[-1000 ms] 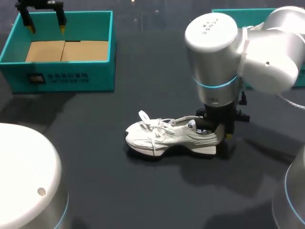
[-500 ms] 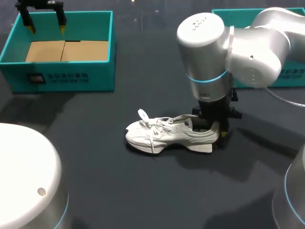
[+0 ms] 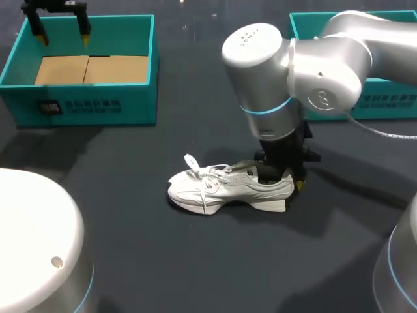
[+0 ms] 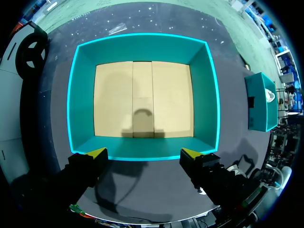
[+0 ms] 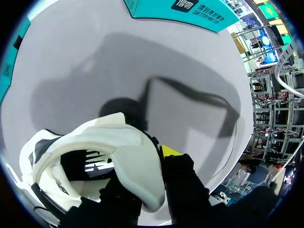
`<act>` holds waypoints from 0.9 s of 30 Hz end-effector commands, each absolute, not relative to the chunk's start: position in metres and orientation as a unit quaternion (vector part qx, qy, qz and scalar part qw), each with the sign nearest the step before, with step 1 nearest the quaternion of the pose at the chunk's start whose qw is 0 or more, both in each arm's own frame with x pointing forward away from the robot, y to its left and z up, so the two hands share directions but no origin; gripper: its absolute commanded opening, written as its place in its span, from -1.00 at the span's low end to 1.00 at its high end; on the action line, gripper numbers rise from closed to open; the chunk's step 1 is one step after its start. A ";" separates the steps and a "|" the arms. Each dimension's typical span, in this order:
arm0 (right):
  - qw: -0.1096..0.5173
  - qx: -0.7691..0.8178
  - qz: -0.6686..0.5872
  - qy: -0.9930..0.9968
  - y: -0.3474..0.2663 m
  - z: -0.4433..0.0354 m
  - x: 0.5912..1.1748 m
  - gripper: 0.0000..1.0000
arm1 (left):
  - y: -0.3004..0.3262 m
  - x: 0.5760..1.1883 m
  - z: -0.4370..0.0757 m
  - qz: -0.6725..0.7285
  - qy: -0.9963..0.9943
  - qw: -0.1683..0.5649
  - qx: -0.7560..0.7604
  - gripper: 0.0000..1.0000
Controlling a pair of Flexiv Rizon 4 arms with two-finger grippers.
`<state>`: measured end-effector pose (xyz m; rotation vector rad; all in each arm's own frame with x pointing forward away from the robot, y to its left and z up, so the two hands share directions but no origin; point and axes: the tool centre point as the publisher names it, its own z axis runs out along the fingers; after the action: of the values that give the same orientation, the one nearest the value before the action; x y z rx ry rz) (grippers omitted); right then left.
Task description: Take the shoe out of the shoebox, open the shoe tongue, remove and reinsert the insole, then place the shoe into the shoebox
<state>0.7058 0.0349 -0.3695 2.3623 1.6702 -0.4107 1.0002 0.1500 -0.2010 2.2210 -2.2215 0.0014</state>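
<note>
A white sneaker (image 3: 225, 189) lies on its sole mid-table, toe to the left, laces loose. My right gripper (image 3: 287, 179) is shut on its heel collar, one finger inside the shoe and one outside. The right wrist view shows the heel (image 5: 128, 156) pinched in the right gripper (image 5: 147, 175), a yellow fingertip (image 5: 168, 151) outside the collar. My left gripper (image 3: 60, 34) hangs open above the back edge of the teal shoebox (image 3: 78, 104) at the back left. The left wrist view looks down into the shoebox (image 4: 142, 40), with the left gripper (image 4: 143, 153) open over its near wall and nothing between the fingers.
A second teal box (image 3: 391, 98) stands at the back right, behind my right arm; its side (image 5: 190, 12) shows ahead of the right gripper. Brown cardboard (image 3: 91, 68) lines the shoebox floor. Dark table surface surrounds the shoe.
My right arm has swung left, dragging the sneaker a little to the left by its heel. The left arm has not moved.
</note>
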 end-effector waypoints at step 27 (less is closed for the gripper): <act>0.125 0.822 -0.148 0.536 0.042 -0.330 0.691 0.52 | 0.150 1.000 -0.200 0.000 -0.707 0.000 0.707 1.00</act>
<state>0.6982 0.0436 -0.3371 2.3142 1.6950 -0.4826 1.0002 0.1500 -0.2010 2.2211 -2.2215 0.0014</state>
